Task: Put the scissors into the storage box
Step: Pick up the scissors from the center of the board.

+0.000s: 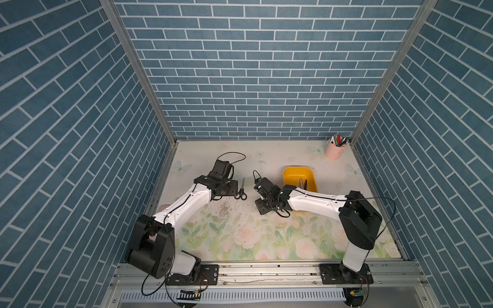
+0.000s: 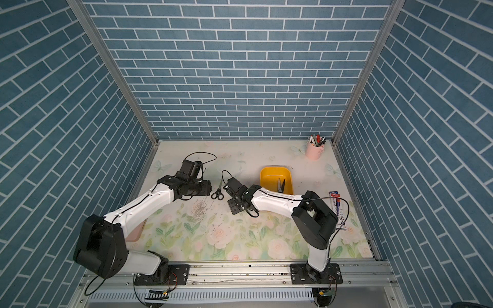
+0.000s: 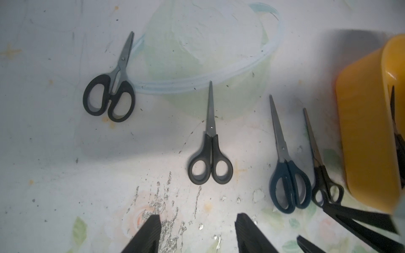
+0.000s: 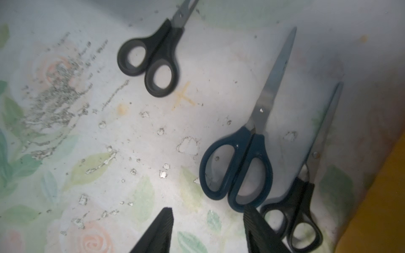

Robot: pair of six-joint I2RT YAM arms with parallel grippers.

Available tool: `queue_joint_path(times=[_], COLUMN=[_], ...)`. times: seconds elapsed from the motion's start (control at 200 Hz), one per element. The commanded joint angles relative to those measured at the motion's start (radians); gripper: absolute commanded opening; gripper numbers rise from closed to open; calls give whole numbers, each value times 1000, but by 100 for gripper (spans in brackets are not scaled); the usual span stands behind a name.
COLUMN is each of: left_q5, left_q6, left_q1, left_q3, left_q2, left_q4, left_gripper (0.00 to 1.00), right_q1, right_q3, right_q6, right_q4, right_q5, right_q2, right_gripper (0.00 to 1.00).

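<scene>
The table carries the storage box a little right of centre; both top views show one pair of scissors inside, handles hidden behind the right arm. They show only a black pair on the table, while the left wrist view adds a stubby pair, a bluish pair and a slim pair beside the box. Left fingers and right fingers stand apart, empty; one right finger covers part of the slim pair's handle.

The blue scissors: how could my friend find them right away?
Start at the yellow storage box on the flowery table. Beside it lies a slim black pair, then the blue scissors. Only their handles are bluish; every neighbour's are black.
</scene>
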Motion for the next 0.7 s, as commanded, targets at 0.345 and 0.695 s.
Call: queue_joint_path(times=[0.345, 0.695], left_q5=[89, 83], left_q6=[118, 104], left_q1=[5, 4], left_q3=[-64, -64], left_q2=[-52, -33], left_q4=[-13, 1], left_gripper=[86, 86], right_q1=[-14, -59], right_q3=[87, 102], right_q6=[136, 139], right_q4=[-97, -74], right_q5=[74, 92], right_q2=[95, 145], right_gripper=[54, 47])
